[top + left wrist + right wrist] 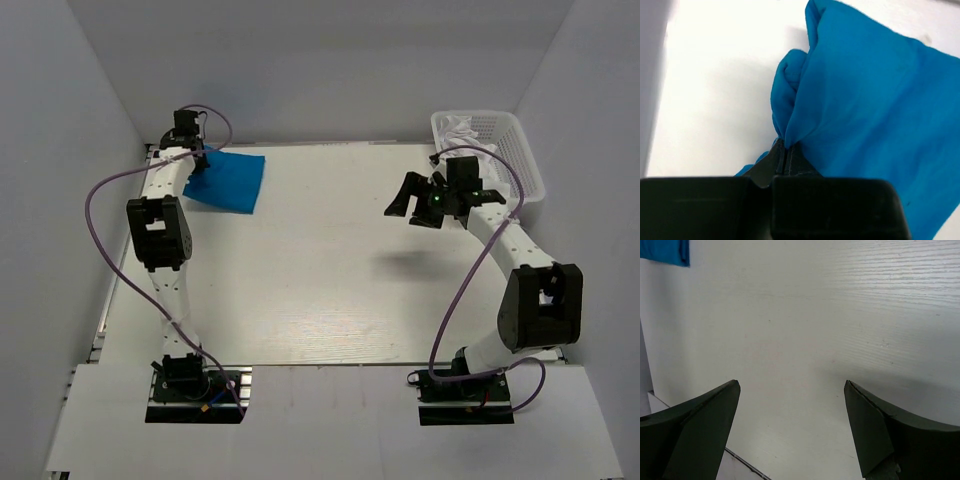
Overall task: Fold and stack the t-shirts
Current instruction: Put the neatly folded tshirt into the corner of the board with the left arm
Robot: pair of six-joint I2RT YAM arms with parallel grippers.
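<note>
A folded blue t-shirt [228,180] lies at the far left corner of the white table [320,260]. My left gripper [197,153] is at its left edge; in the left wrist view the gripper [785,145] is shut on a pinched fold of the blue t-shirt [875,115]. My right gripper [402,203] hovers open and empty above the right middle of the table; its wrist view shows the gripper [792,385] wide apart over bare table, with a corner of the blue t-shirt [665,251] at top left.
A white mesh basket [520,150] with white cloth [462,128] inside stands at the far right corner, just behind my right arm. Grey walls enclose the table on the left, back and right.
</note>
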